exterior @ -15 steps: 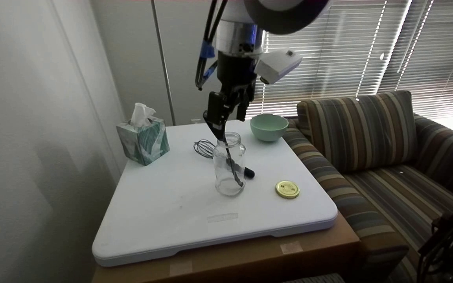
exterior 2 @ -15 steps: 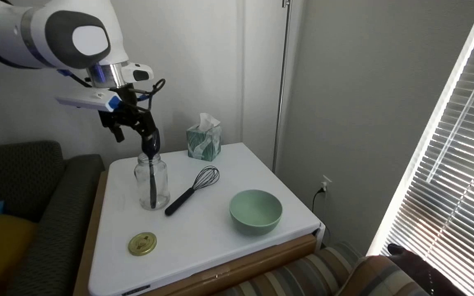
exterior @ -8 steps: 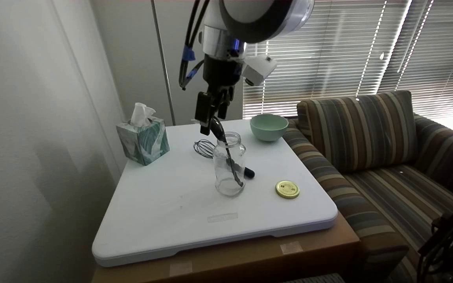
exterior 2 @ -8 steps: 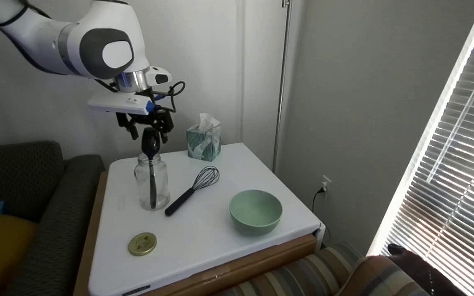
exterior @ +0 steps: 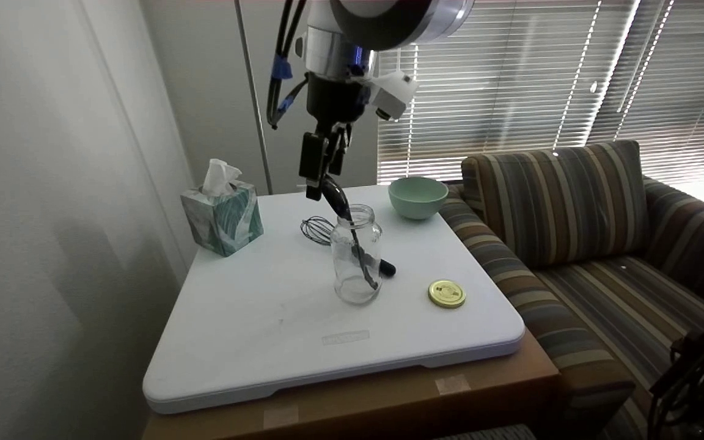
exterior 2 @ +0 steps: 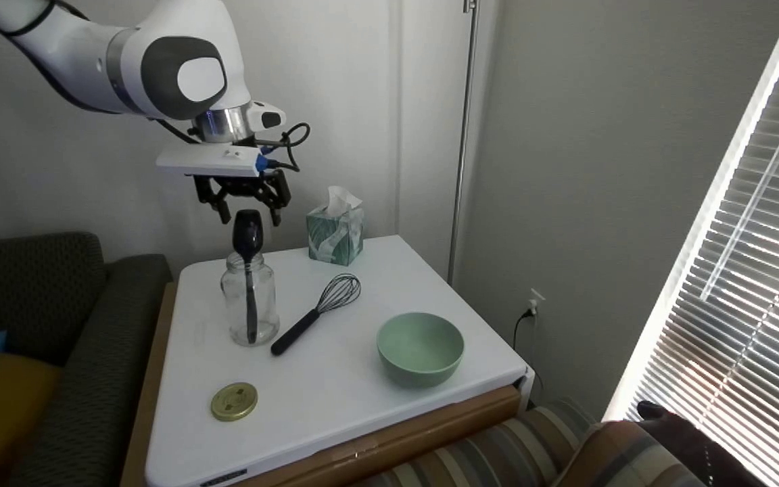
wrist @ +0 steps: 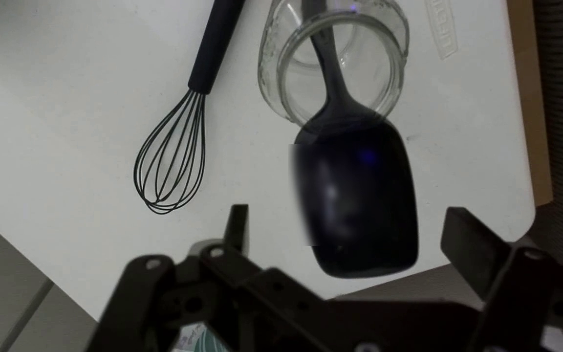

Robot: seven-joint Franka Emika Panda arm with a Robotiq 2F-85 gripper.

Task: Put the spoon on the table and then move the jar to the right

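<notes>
The claw (exterior 2: 250, 220) is set wide, with its jaws held well apart and directed downward. In the wrist view, the head of the black spoon (wrist: 359, 195) is framed between the jaws, and a gap is shown on each side; the claw is positioned at the spoon's upper end.

In an exterior view, a teal-and-white tissue box (exterior: 223, 223) is placed at the left rear edge of the worktop (exterior: 248, 330); a white tissue (exterior: 220, 177) is exposed at its top. To its right, a balloon whisk (exterior 2: 308, 319) is laid flat behind the clear glass jar (exterior: 351, 278), its wire head directed to the left and its black handle partly seen through the glass. The spoon is supported at a tilt by the jar: its handle is contained inside, its neck is leaned on the rim, and its head is raised above the mouth, toward the left. The jar is stood upright on the worktop, behind an embossed label (exterior: 345, 338). Farther right, a green bowl (exterior: 418, 200) is set at the right rear edge of the worktop, well apart from the jar. A gold-coloured lid (exterior: 447, 294) is laid flat nearer the front, to the right of the jar. Beyond the right edge of the worktop, a striped armchair (exterior: 572, 214) is situated in front of horizontal window blinds (exterior: 480, 122).
</notes>
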